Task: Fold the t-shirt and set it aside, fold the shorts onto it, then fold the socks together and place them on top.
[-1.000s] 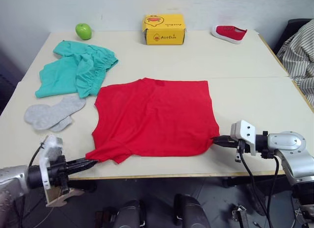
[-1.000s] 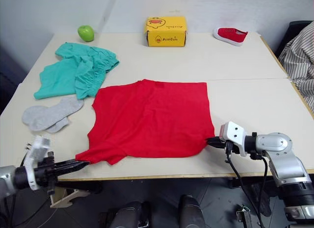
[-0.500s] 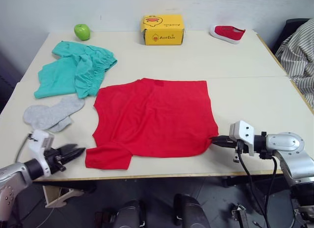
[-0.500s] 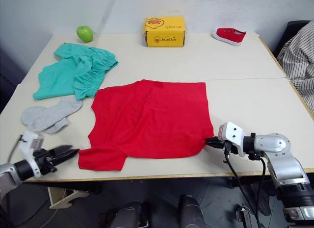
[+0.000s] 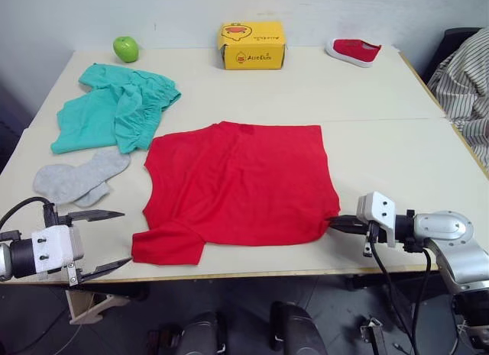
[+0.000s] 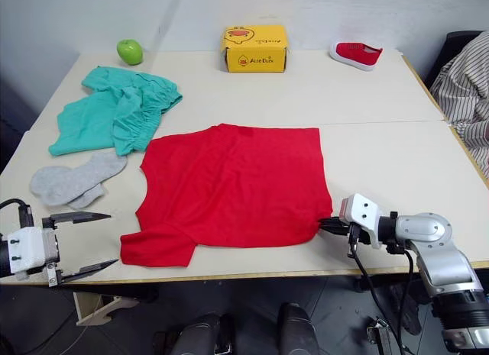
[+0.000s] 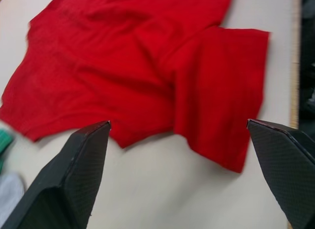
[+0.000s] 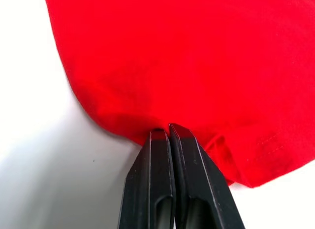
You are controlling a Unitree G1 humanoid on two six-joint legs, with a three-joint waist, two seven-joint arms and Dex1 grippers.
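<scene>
The t-shirt [image 5: 241,183] lies near the table [image 5: 382,103] front edge. The shorts [image 5: 114,107] and socks [image 5: 76,178] lie toward the left edge. An apple [image 5: 125,48], box [image 5: 251,45] and shoe [image 5: 354,51] line the rear edge.

A green apple [image 5: 126,48] sits at the far left corner of the table [image 5: 382,95]. A yellow cardboard box [image 5: 251,45] stands at the far edge. A red shoe [image 5: 354,50] with a white sole lies right of the box. Striped fabric [image 5: 466,80] hangs beyond the right edge.

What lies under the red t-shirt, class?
The t-shirt lies flat on the pale table, which shows bare all around it. Whether anything lies beneath the cloth cannot be seen. One sleeve is folded over the shirt's near corner.
</scene>
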